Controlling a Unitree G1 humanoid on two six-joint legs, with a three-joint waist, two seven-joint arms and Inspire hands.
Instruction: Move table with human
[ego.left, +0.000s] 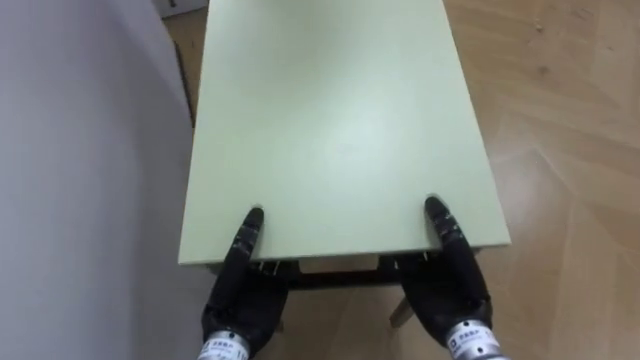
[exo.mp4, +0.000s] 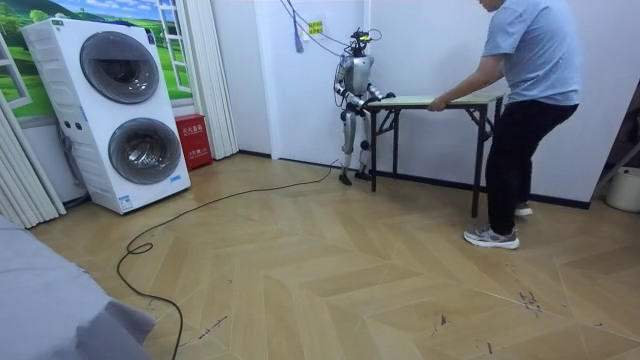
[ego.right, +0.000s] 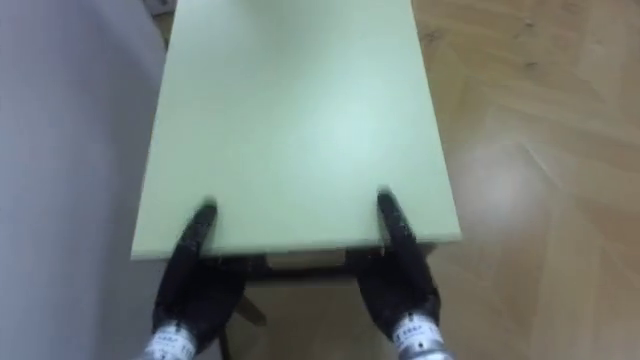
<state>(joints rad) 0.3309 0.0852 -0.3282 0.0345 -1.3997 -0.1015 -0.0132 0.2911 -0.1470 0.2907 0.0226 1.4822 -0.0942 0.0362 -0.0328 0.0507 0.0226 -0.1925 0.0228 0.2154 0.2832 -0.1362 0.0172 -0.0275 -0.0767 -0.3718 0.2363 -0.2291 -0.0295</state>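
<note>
The left hand (ego.left: 240, 295) is clamping the near edge of the pale green surface (ego.left: 340, 110), its thumb lying on top and its fingers going underneath. The right hand (ego.left: 452, 290) is gripping the same edge the same way, nearer the opposite corner. The surface is stretching away from the robot, with a grey wall (ego.left: 80, 150) running just beside its left side and wooden floor (ego.left: 570, 150) lying to its right. In the room view the robot is standing at one end, while a person (exo.mp4: 525, 110) is leaning over the far end and holding it.
</note>
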